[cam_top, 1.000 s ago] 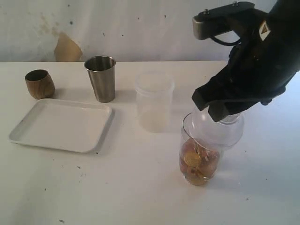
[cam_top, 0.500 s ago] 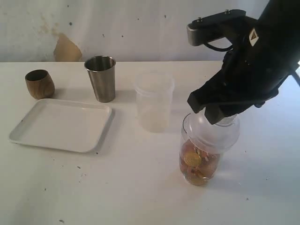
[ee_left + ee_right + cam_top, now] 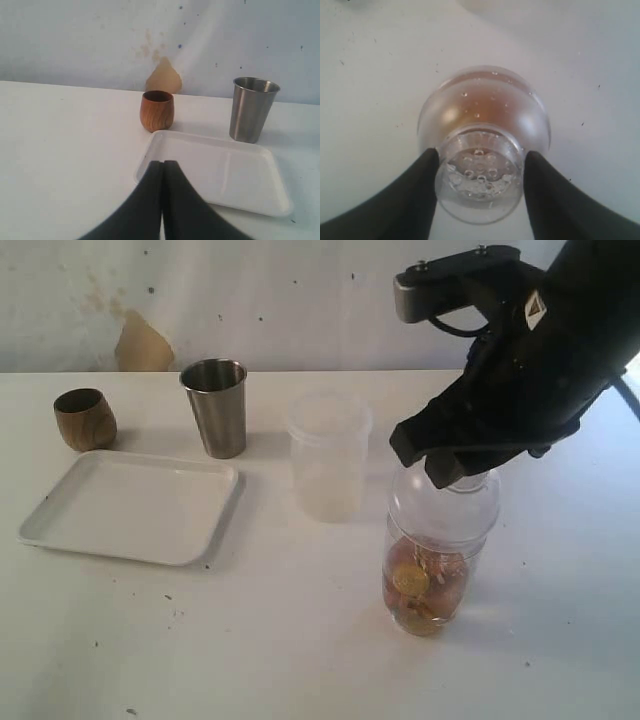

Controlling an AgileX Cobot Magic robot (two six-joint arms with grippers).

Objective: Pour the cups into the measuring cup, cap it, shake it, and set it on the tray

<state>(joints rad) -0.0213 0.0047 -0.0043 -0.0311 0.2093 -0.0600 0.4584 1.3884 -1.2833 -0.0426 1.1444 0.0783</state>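
Exterior view: I have the right arm (image 3: 560,350) coming in from the upper right, its black-sleeved forearm angled down toward the middle and its wrist bent so that the right end effector (image 3: 458,472) points down over the measuring cup (image 3: 425,585). The measuring cup stands upright on the table (image 3: 300,640), right of centre, with brown and golden pieces (image 3: 412,582) lying in its lower part. On its mouth rests the clear dome lid (image 3: 445,508), neck upward. I cannot tell whether the lid is fully seated.

In the right wrist view the two dark fingers (image 3: 415,200) stand about half apart, one on each side of the lid's short neck and touching it, so the end effector grips the lid by the neck. The dome spreads out below them, with brown showing through it.

The frosted cup (image 3: 328,455) stands just beside the measuring cup, toward the wall (image 3: 250,300). Well to the left lies the tray (image 3: 130,505), bare, with the steel tumbler (image 3: 215,407) upright by its far right corner and the wooden cup (image 3: 85,418) by its far left corner, both on the table and not touching the tray.

The left wrist view shows the left end effector (image 3: 162,169) closed, fingers pressed together with nothing between them, held well above the table, short of the tray, and aimed toward the wooden cup and the tumbler.
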